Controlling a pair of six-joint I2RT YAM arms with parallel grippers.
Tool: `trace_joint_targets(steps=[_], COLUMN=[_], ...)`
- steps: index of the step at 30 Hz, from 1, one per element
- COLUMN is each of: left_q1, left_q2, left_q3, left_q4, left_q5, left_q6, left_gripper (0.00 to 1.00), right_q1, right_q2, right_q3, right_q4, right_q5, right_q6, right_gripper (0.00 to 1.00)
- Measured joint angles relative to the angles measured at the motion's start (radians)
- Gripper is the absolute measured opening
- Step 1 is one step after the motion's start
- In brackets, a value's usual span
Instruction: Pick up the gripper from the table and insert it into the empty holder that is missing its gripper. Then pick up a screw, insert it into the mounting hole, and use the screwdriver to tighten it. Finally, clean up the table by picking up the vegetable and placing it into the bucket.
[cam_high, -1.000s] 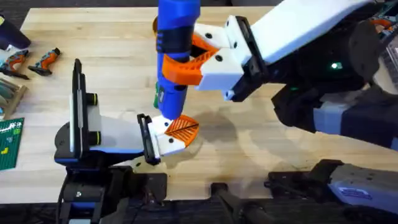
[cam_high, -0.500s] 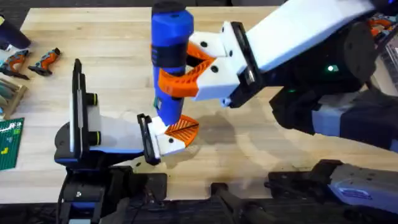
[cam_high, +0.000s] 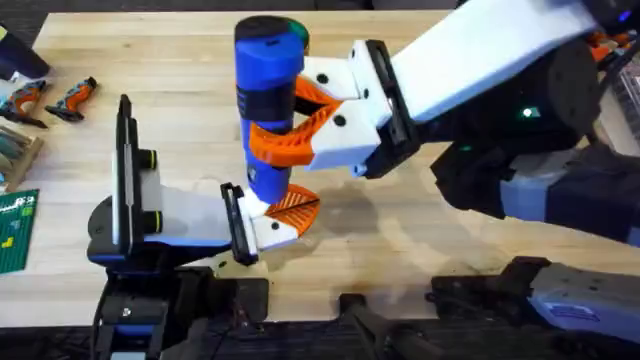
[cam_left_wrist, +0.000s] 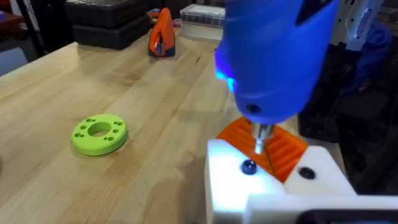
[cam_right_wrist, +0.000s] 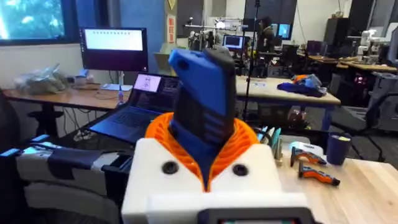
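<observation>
Overhead view: right gripper (cam_high: 300, 115) is clamped on the screwdriver (cam_high: 268, 110), held upright. Left gripper (cam_high: 285, 215) lies low, at six o'clock from it; its finger spacing cannot be told. Screwdriver tip (cam_left_wrist: 260, 138) hangs just above the screw (cam_left_wrist: 249, 167) in the white holder (cam_left_wrist: 273, 186), slightly toward one o'clock. Orange gripper (cam_left_wrist: 283, 149) sits seated in the holder.

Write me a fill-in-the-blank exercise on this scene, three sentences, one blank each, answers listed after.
1. The right gripper is shut on the bright-blue ____.
2. In the left wrist view, the screwdriver's thin metal tip points down at the white ____ that carries the orange ribbed gripper.
3. The round disc lying on the table is lime-____.

Answers: screwdriver; holder; green
</observation>
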Motion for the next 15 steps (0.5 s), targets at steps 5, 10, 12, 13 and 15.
trace_joint_targets(steps=[5,10,12,13,15], left_q1=[0.000,0.000,0.000,0.000,0.000], left_q2=[0.000,0.000,0.000,0.000,0.000], left_q3=[0.000,0.000,0.000,0.000,0.000], left_q4=[0.000,0.000,0.000,0.000,0.000], left_q5=[0.000,0.000,0.000,0.000,0.000], left_q6=[0.000,0.000,0.000,0.000,0.000], left_gripper=[0.014,0.014,0.014,0.014,0.014], right_q1=[0.000,0.000,0.000,0.000,0.000], right_q2=[0.000,0.000,0.000,0.000,0.000], right_q3=[0.000,0.000,0.000,0.000,0.000], right_q4=[0.000,0.000,0.000,0.000,0.000], right_q5=[0.000,0.000,0.000,0.000,0.000], right_q6=[-0.010,-0.015,-0.015,-0.016,-0.016], right_gripper=[0.026,0.026,0.026,0.026,0.026])
